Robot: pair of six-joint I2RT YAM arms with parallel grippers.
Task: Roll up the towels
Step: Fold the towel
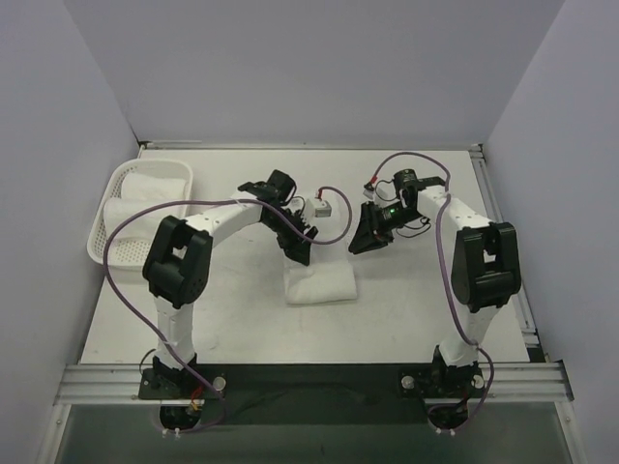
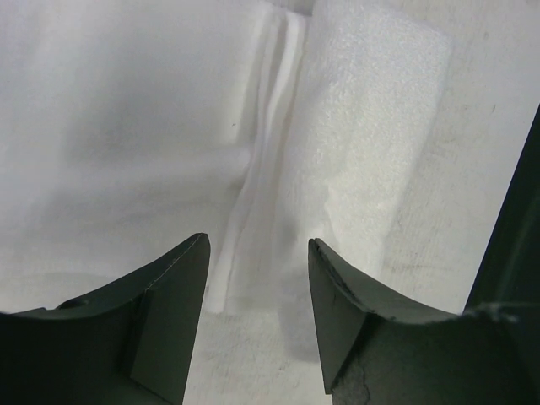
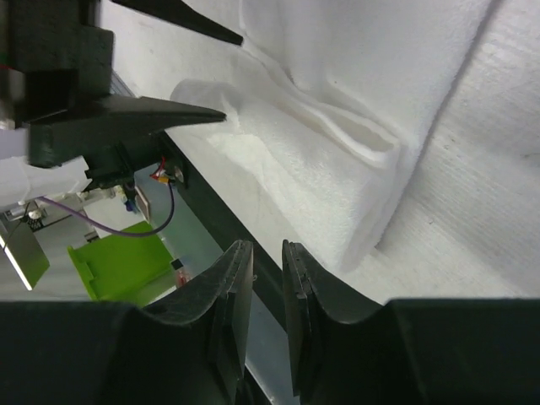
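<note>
A white towel (image 1: 320, 286) lies folded on the table in the middle. My left gripper (image 1: 298, 253) hovers at the towel's far-left edge. In the left wrist view the left gripper (image 2: 257, 253) is open and empty, and the towel's layered edge (image 2: 270, 152) lies just ahead of it. My right gripper (image 1: 364, 242) is beside the towel's far-right corner. In the right wrist view the right gripper (image 3: 266, 249) has its jaws almost together with nothing between them. The towel's folded end (image 3: 337, 160) lies ahead of it.
A white basket (image 1: 101, 230) at the left edge holds rolled white towels (image 1: 147, 186). The small grey box (image 1: 322, 206) with a cable is my left wrist camera. The left fingertips (image 3: 181, 114) show in the right wrist view, close to the towel.
</note>
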